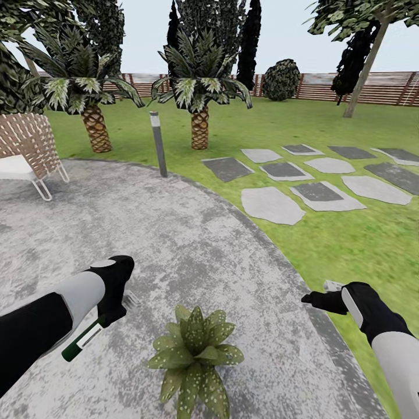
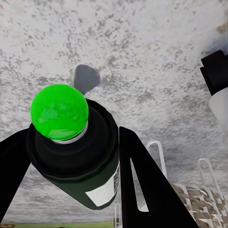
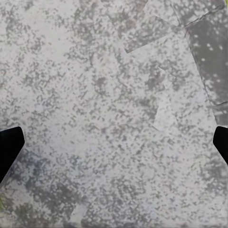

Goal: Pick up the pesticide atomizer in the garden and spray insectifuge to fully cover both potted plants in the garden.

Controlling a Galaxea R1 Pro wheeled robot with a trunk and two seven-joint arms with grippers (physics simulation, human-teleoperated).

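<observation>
My left gripper (image 1: 106, 319) is shut on the pesticide atomizer (image 1: 85, 338), a dark green-black bottle with a white label. The bottle slants down and to the left over the paved patio (image 1: 174, 244). In the left wrist view the atomizer (image 2: 76, 161) sits between the black fingers (image 2: 147, 190), and its round top (image 2: 59, 111) is bright green. One potted plant (image 1: 195, 355), a low speckled rosette, stands on the paving just right of the left hand. A second potted plant is out of view. My right gripper (image 1: 311, 299) hovers open at the patio's right edge, its fingertips (image 3: 9, 147) wide apart over bare paving.
A wicker chair (image 1: 26, 151) stands at the far left, with a grey lamp post (image 1: 158, 144) at the patio's far edge. Two palm plants (image 1: 199, 99) grow behind it. Stepping stones (image 1: 314, 174) cross the grass to the right. A brown fence (image 1: 378, 87) and a round shrub (image 1: 281, 80) close the yard.
</observation>
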